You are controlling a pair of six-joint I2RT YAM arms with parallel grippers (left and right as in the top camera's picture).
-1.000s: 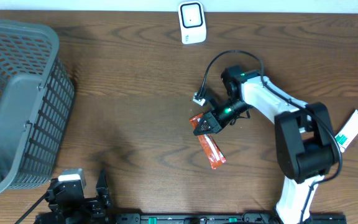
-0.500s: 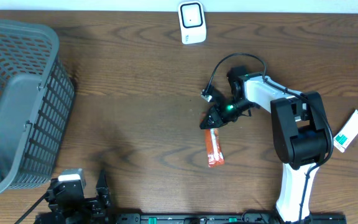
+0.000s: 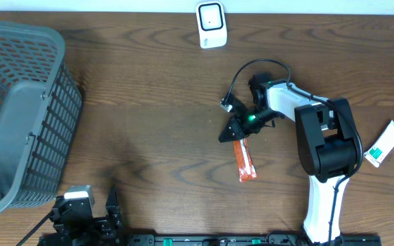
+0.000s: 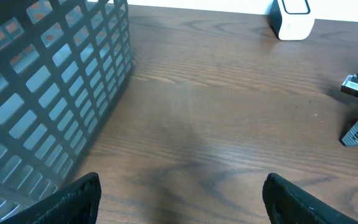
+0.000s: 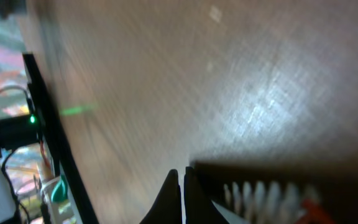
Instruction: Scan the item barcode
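A dark wood-grain table (image 3: 149,123) fills the view, bare through the middle. A grey mesh basket (image 3: 19,109) stands at its left end and a white scanner (image 3: 211,25) at the far edge. My left gripper (image 4: 182,180) hovers well above the table by the basket, jaws spread wide and empty. My right gripper (image 3: 226,134) is closed tight right of centre. The orange packet (image 3: 245,162) lies long-axis near-to-far, its far end meeting those fingers, possibly pinched, its near end leaning slightly right.
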